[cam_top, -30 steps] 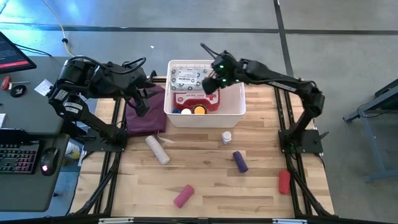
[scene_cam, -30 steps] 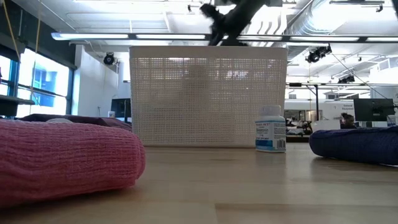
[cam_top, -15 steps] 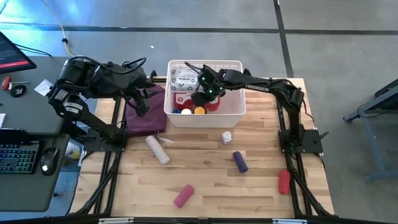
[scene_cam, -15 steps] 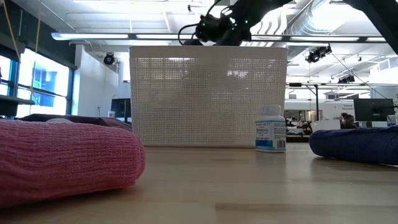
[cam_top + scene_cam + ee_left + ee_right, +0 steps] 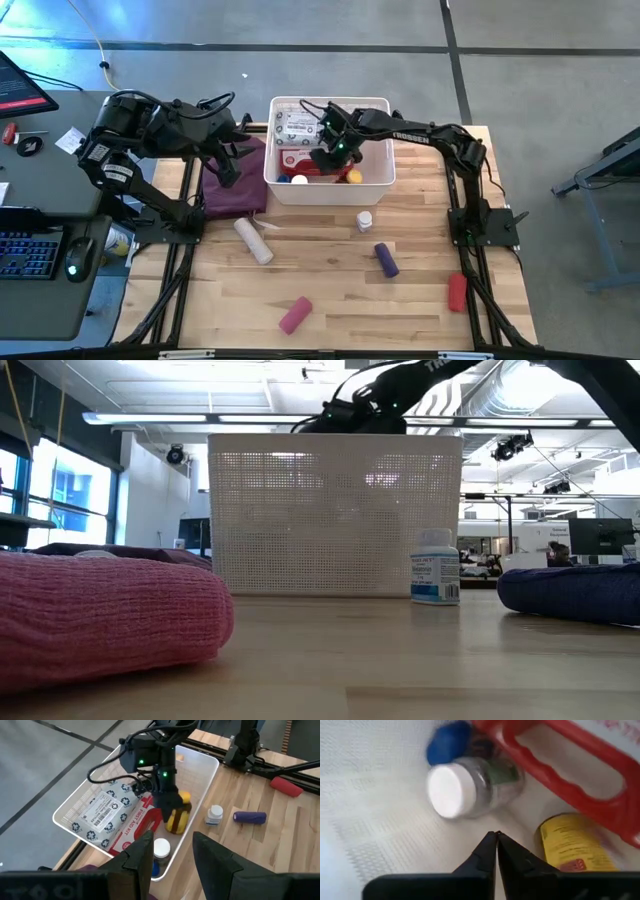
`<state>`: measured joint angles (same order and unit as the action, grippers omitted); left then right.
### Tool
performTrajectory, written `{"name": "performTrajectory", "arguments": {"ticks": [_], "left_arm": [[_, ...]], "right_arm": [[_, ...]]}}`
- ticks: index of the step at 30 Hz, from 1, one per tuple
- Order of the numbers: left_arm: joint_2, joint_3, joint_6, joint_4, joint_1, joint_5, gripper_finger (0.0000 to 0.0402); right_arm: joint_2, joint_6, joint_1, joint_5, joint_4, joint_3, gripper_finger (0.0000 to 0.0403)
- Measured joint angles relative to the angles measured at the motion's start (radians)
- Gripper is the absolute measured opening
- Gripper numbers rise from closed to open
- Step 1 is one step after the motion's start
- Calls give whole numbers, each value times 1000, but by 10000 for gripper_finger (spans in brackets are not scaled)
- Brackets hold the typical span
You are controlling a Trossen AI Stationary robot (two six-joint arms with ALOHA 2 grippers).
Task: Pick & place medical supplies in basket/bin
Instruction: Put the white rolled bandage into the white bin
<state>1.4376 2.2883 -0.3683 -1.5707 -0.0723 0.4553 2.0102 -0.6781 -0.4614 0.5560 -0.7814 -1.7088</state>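
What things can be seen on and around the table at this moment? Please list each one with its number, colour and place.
basket: 1, white, far middle of table
wipes packet: 1, grey-white, in basket
first-aid case: 1, red, in basket
jar: 1, amber with yellow cap, in basket
white-capped bottles: 2, one in basket, one on table
rolls: 4, beige, pink, purple, red, on table
pouch: 1, maroon, left of basket
left pincer: open, above pouch
right pincer: shut, inside basket

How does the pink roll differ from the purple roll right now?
The pink roll lies near the table's front edge, left of centre; the purple roll lies farther back, to the right. Pink looks slightly longer and slants the opposite way to purple. Both lie flat on the table, outside the basket, away from either tool.
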Motion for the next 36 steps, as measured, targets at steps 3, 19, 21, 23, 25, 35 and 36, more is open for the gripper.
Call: {"name": "performTrajectory", "arguments": {"ticks": [3, 19, 21, 23, 25, 35, 36], "left_arm": [[0, 0, 0, 0, 0, 0, 170], [0, 0, 1, 0, 0, 0, 170], [0, 0, -6, 0, 0, 0, 170], [0, 0, -31, 0, 0, -6, 170], [0, 0, -52, 0, 0, -49, 170], [0, -231, 128, -1, 0, -450, 170], [0, -272, 166, -1, -2, -489, 170]], "right_arm": [[0, 35, 1, -61, -28, 0, 1], [-129, 183, -3, -87, 62, 0, 1], [-170, 218, -1, -87, 67, 0, 1], [-213, 256, 7, -93, 68, 0, 2], [-258, 292, 19, -105, 68, 0, 1], [-496, 374, 93, -146, 68, 0, 15], [-519, 374, 103, -147, 68, 0, 19]]}}
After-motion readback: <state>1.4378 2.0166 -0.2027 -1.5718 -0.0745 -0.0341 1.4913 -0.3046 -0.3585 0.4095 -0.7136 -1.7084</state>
